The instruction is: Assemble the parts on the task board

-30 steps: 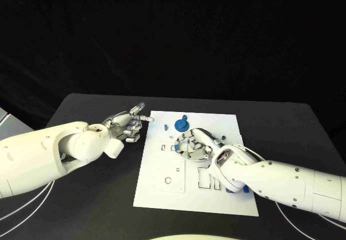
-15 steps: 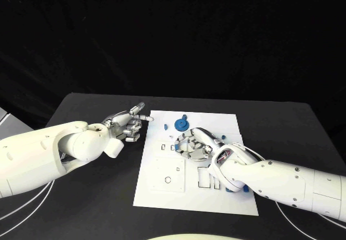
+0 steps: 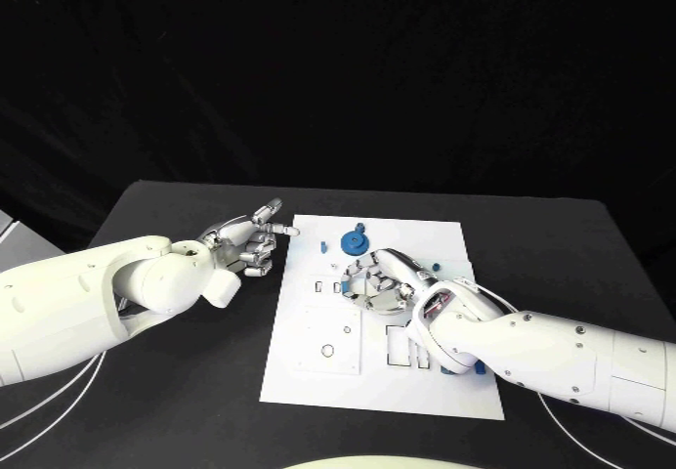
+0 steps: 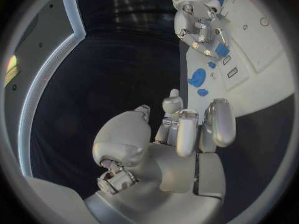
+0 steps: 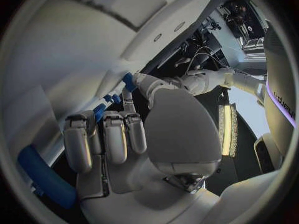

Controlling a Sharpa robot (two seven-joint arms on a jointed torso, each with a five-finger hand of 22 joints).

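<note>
Left hand: the left hand (image 3: 251, 244) hovers over the black table (image 3: 184, 391) just off the left edge of the task board (image 3: 338, 376), level with the board's far end. One finger points toward the board while the others curl in toward the palm. It holds nothing; in the left wrist view the same hand (image 4: 177, 134) shows its fingers bent in with the board beyond their tips.

Task board: the white plate lies in the middle of the table, long side running away from the robot. Its near left part shows cut-out slots and a small round hole.

Round blue part: a round blue part (image 3: 356, 240) sits on the board near its far edge, just beyond the right hand. A smaller blue piece (image 3: 322, 247) lies just to its left, nearer the board's left edge.

Right hand: the right hand (image 3: 380, 283) is held low over the middle of the board, fingers bent toward the surface. The left wrist view shows a small blue block (image 4: 222, 50) at its fingertips; whether it is pinched or only touched I cannot tell.

Blue bar: a long blue bar (image 5: 45, 176) lies on the board beside the right palm in the right wrist view.

Blue near part: a blue part (image 3: 477, 368) peeks out under the right arm, at the board's right edge.
</note>
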